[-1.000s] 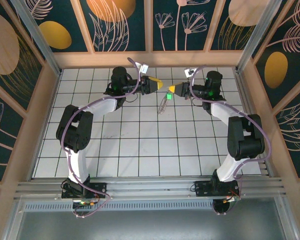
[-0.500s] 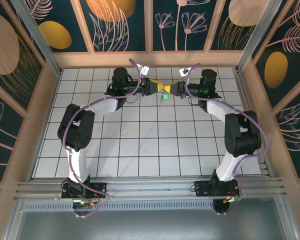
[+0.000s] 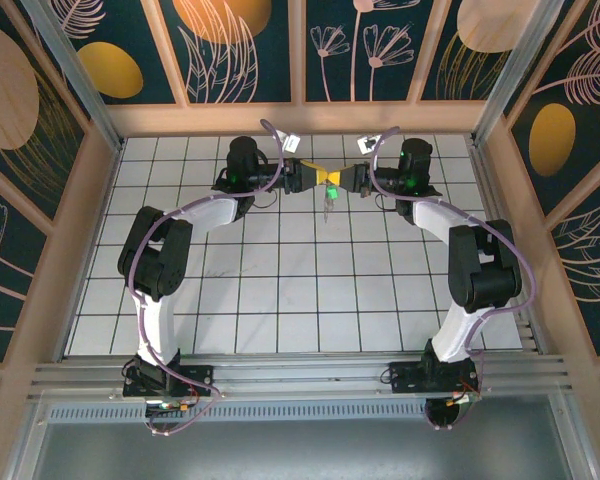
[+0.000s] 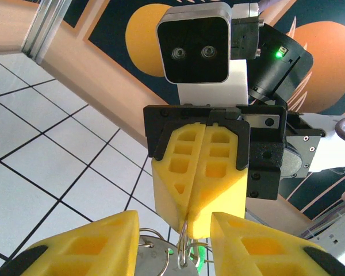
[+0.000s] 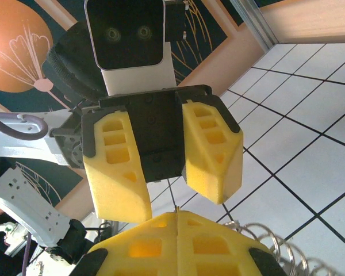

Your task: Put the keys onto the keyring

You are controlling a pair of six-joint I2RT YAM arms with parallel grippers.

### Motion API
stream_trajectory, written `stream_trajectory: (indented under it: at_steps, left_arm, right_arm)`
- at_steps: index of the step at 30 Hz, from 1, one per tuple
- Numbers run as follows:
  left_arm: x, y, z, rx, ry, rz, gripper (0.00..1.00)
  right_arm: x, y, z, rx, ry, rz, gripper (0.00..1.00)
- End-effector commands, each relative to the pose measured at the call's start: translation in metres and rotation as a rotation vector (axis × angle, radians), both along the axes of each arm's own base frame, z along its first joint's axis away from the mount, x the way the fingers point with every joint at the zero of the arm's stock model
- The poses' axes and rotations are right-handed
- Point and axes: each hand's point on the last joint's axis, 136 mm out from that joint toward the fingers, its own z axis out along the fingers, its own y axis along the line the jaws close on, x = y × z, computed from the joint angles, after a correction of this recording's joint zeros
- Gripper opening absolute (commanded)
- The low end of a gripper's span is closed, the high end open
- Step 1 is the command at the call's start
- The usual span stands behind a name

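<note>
My two grippers meet tip to tip above the far middle tiles. My right gripper [image 3: 337, 179] is shut on the keyring [image 3: 327, 197], a thin wire loop that hangs below it. The key [image 3: 327, 210] with the green head dangles from the wire. In the left wrist view my left gripper [image 4: 173, 230] stands open around the tip of the right gripper [image 4: 191, 214]. The keyring's wire [image 4: 184, 247] and the key's silver blade [image 4: 152, 261] lie between its fingers. In the right wrist view the left gripper [image 5: 171, 195] faces me with jaws apart, and wire coils of the keyring [image 5: 270, 241] show at lower right.
The white tiled floor [image 3: 280, 290] lies under both arms, walled by a wooden frame [image 3: 300, 118] at the back and sides. Both arms reach far forward, elbows out to the left and right.
The two grippers have come together from about a tile apart. The left fingers now straddle the right gripper's tip and have narrowed slightly. The ring and key moved with the right gripper.
</note>
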Motion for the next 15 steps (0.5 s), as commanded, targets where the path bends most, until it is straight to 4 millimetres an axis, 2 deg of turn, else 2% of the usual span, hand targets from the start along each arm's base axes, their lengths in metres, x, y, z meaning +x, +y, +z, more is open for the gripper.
stream_trajectory:
  at_steps: [1,5,11,15]
  left_arm:
    - [-0.002,-0.005,0.005,-0.021,-0.032,-0.026,0.34]
    - [-0.007,-0.007,0.006,-0.027,-0.035,-0.045,0.23]
    - [-0.014,-0.013,0.005,-0.029,-0.041,-0.068,0.20]
    - [-0.015,-0.014,0.005,-0.030,-0.043,-0.072,0.14]
  right_arm:
    - [0.001,0.004,0.017,0.012,-0.078,0.022,0.00]
    - [0.003,0.004,0.017,0.017,-0.076,0.011,0.00]
    - [0.006,0.004,0.017,0.022,-0.071,-0.001,0.00]
    - [0.005,0.003,0.016,0.022,-0.071,-0.004,0.00]
